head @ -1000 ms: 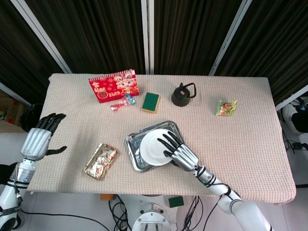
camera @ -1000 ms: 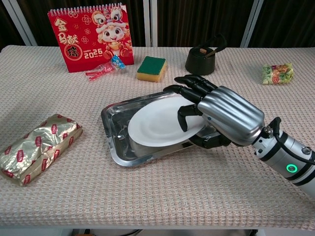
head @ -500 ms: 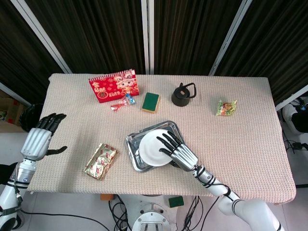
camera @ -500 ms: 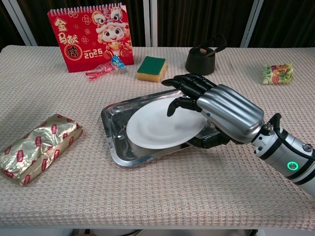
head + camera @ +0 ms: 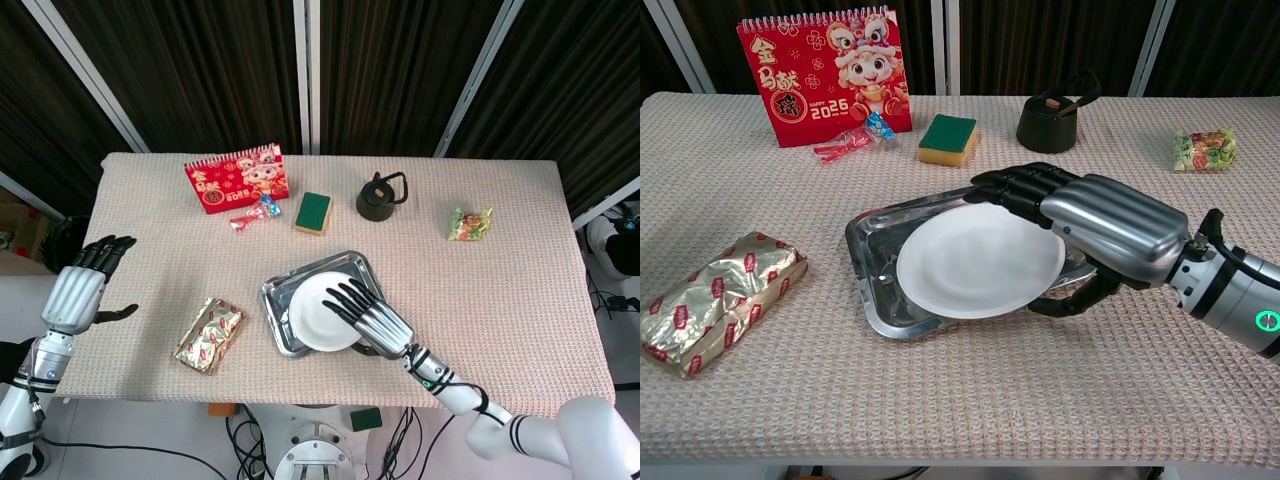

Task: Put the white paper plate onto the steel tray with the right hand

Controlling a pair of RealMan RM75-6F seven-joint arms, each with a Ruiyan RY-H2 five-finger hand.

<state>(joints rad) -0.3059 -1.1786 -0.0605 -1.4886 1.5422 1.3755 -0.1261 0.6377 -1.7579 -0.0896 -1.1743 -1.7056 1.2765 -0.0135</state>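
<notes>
Round white paper plate (image 5: 980,262) tilted over rectangular steel tray (image 5: 868,262), right rim pinched by right hand (image 5: 1090,232). Light, flimsy, slick; grip rim only. Left hand (image 5: 80,290) spread, empty.

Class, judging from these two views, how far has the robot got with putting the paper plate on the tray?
Done: the white paper plate is over the steel tray. In hand: the right hand holds the plate's rim, which looks tilted, its near edge overhanging the tray. Left: settle it flat and let go. The left hand hangs idle.
</notes>
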